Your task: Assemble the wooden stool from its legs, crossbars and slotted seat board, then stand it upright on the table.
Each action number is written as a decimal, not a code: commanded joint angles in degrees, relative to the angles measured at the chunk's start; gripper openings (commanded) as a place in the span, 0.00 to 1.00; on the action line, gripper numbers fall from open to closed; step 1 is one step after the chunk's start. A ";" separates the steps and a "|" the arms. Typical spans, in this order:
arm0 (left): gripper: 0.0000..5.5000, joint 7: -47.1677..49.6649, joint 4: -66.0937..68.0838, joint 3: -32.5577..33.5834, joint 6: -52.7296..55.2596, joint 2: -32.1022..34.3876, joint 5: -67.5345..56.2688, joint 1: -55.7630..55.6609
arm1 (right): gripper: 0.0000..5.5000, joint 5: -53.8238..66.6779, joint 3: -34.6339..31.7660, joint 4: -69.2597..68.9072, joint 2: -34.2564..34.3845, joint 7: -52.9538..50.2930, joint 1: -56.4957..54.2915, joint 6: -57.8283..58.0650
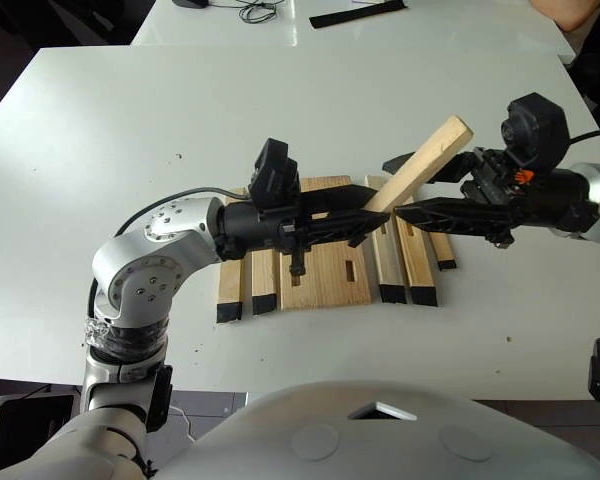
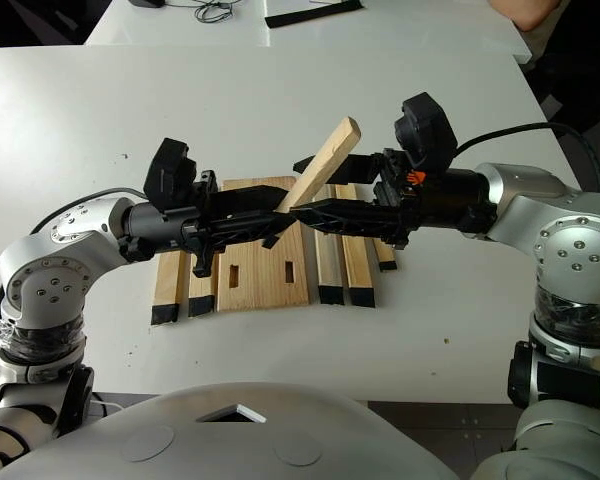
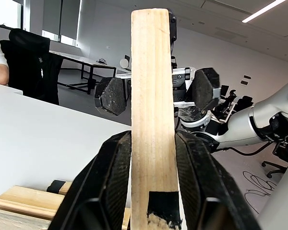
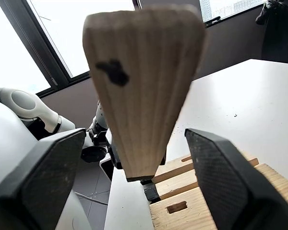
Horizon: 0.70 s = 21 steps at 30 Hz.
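Note:
A light wooden leg (image 1: 428,160) slants up over the table, a dark mark on its top end (image 4: 144,86). My left gripper (image 1: 365,222) is shut on its lower end, and both fingers (image 3: 113,182) press its sides. My right gripper (image 1: 405,188) is open, with one finger on each side of the leg's middle. Its pads (image 3: 204,88) stand off the wood. Below lies the slotted seat board (image 1: 330,290), flat on the white table (image 1: 130,120). Black-tipped wooden pieces lie on its left (image 1: 235,290) and right (image 1: 405,270).
A black strip (image 1: 355,14) and cables (image 1: 255,10) lie on a second table behind. Open tabletop spreads left of and behind the parts. The front table edge runs just below the parts.

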 commanded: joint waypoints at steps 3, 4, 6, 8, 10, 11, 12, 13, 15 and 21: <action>0.24 -0.34 -1.49 -0.78 -0.29 1.42 -0.47 1.18 | 0.69 0.59 0.93 -1.72 0.46 -0.75 -1.04 -0.77; 0.24 -0.38 -1.65 -0.92 -0.33 1.48 -0.48 1.32 | 0.69 0.33 1.22 -1.77 0.38 -0.53 -1.13 -0.76; 0.24 -0.11 -1.86 -1.24 -0.38 1.43 -0.63 1.29 | 0.69 -0.27 1.70 -1.75 0.27 -0.20 -1.20 -0.82; 0.24 0.31 -1.84 -1.37 -0.42 1.26 -0.82 1.03 | 0.66 -0.69 2.00 -1.60 0.06 0.13 -1.27 -0.87; 0.24 0.71 -1.70 -1.31 -0.46 1.03 -0.97 0.83 | 0.62 -1.45 2.19 -1.59 -0.39 0.64 -1.05 -1.05; 0.24 0.90 -1.63 -1.32 -0.49 0.90 -0.99 0.76 | 0.60 -2.00 2.37 -1.75 -0.74 1.03 -0.83 -1.17; 0.24 0.97 -1.57 -1.38 -0.60 0.80 -0.91 0.72 | 0.57 -2.64 2.61 -2.04 -0.97 1.45 -0.54 -1.45; 0.24 1.07 -1.54 -1.49 -0.74 0.64 -0.77 0.70 | 0.54 -3.01 2.82 -2.23 -1.06 1.75 -0.29 -1.63; 0.24 1.70 -1.42 -1.69 -1.01 -0.01 -0.59 0.53 | 0.49 -3.63 3.21 -2.34 -1.02 2.17 0.06 -1.99; 0.24 1.90 -0.61 -2.22 -2.09 -0.11 0.98 0.51 | 0.33 -4.99 3.76 -1.87 -1.13 2.85 -0.07 -2.55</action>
